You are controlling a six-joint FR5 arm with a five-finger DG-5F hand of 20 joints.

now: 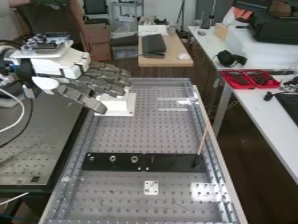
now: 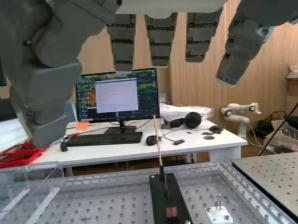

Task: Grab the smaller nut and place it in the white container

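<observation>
The hand [image 1: 100,82] is at the upper left of the high view, above the far part of the bench, with its fingers straight and nothing held. In the wrist view the hand [image 2: 161,37] hangs with its fingers extended and the thumb apart from them. On the flat black bar [image 1: 174,162] the smaller nut [image 1: 91,158] stands leftmost in the high view, beside the larger nut [image 1: 113,158] and the bearing [image 1: 134,159]. Behind the hand, a white container [image 1: 120,106] is partly hidden by the fingers.
A thin wooden stick [image 1: 202,140] rises from the bar's right end. A small white plate [image 1: 151,187] lies on the perforated bench nearer the camera. Metal rails [image 1: 216,155] edge the bench, and a side table [image 1: 266,112] carries red trays [image 1: 249,79].
</observation>
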